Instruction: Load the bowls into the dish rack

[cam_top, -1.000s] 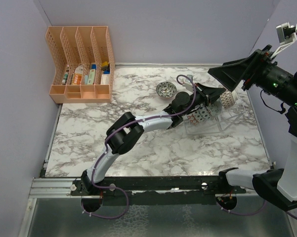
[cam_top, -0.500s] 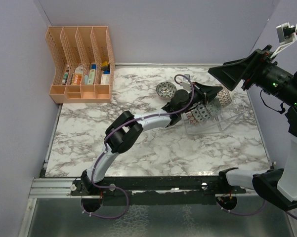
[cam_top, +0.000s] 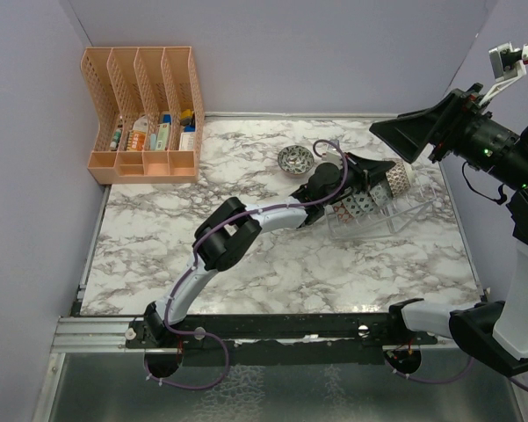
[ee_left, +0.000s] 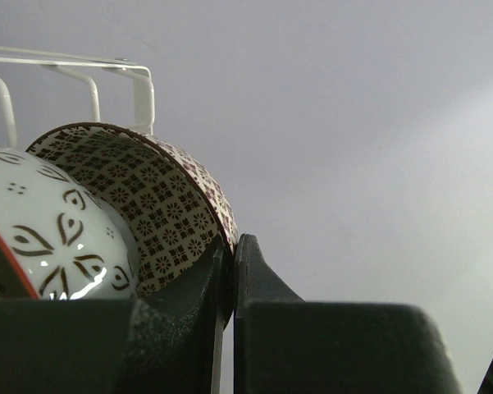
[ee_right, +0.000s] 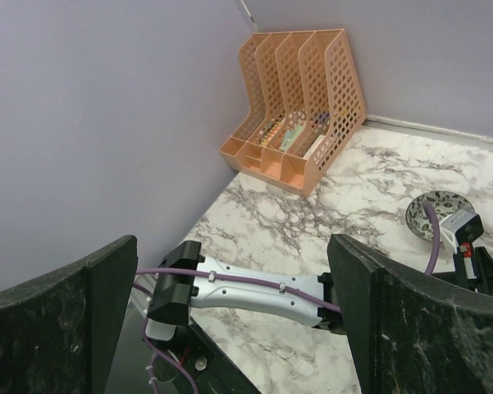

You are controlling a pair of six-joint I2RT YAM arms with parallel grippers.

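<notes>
My left gripper (cam_top: 385,176) is shut on the rim of a pink patterned bowl (cam_top: 401,178) and holds it on edge over the far end of the clear dish rack (cam_top: 404,214). In the left wrist view the gripper (ee_left: 232,246) pinches that bowl's (ee_left: 139,197) rim, next to a white bowl (ee_left: 41,246) and the rack's prongs (ee_left: 141,92). More bowls (cam_top: 358,205) stand on edge in the rack. One grey-blue bowl (cam_top: 296,159) lies on the marble table (cam_top: 158,255); it also shows in the right wrist view (ee_right: 437,215). My right gripper (cam_top: 415,132) is open and empty, raised high at the right.
An orange slotted file organizer (cam_top: 145,114) with small items stands at the back left, also in the right wrist view (ee_right: 299,115). Purple walls close the back and both sides. The left arm (ee_right: 254,287) stretches across the table's middle.
My left arm has lowered slightly, keeping the pink bowl over the rack's far end. The right arm has not moved.
</notes>
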